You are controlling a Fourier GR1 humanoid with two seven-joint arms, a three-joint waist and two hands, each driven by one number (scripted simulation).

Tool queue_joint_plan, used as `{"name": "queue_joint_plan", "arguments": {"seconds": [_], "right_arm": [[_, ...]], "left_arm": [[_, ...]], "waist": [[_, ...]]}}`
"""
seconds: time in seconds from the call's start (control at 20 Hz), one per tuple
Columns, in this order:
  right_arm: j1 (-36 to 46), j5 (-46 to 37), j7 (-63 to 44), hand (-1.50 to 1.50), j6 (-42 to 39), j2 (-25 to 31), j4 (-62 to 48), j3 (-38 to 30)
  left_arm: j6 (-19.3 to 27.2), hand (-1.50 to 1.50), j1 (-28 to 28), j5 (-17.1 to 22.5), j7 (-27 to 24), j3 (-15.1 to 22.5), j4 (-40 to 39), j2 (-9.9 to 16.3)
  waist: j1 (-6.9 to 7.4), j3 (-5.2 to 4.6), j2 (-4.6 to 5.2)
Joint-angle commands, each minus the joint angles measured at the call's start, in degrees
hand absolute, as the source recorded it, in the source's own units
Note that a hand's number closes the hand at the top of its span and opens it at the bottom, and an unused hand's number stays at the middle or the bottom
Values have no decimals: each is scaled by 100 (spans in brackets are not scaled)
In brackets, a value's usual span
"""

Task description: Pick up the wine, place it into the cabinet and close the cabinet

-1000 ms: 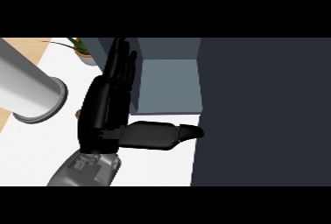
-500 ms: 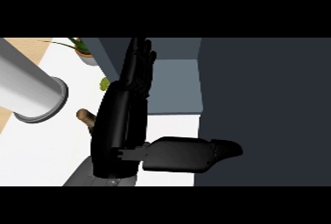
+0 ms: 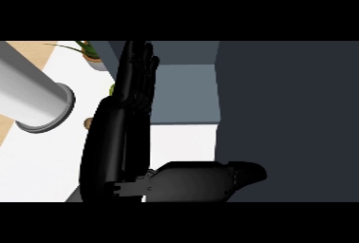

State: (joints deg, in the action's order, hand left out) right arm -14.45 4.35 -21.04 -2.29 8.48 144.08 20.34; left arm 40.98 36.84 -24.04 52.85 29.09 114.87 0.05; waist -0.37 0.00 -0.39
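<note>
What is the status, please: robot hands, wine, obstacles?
Left robot hand open, fingers straight toward the grey cabinet. Right robot hand not in view. Wine mostly hidden behind the left hand, only its brown tip showing. Dark panel close at its right.

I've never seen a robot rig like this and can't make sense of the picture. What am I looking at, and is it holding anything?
There is one view, taken from the robot's head and looking steeply down at a kitchen counter. The big black shape is a robot hand very close to the camera, most likely the left one. Its fingers point straight up the picture and its thumb sticks out to the right. The hand is open and holds nothing.

Behind it is the white counter and a grey-blue cabinet. A dark panel on the right may be the cabinet's door. A potted plant stands at the top left. The grey cylinder on the left I cannot identify. Only the wine bottle's brown tip shows, just left of the hand, and no other hand is in view.
</note>
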Motion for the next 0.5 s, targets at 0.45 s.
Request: {"name": "queue_joint_plan", "arguments": {"seconds": [0.45], "right_arm": [[-198,15,-848,-150,263,257,1556,155]], "left_arm": [[-510,-150,-376,-181,387,-746,450,267]], "waist": [[-52,-5,11]]}}
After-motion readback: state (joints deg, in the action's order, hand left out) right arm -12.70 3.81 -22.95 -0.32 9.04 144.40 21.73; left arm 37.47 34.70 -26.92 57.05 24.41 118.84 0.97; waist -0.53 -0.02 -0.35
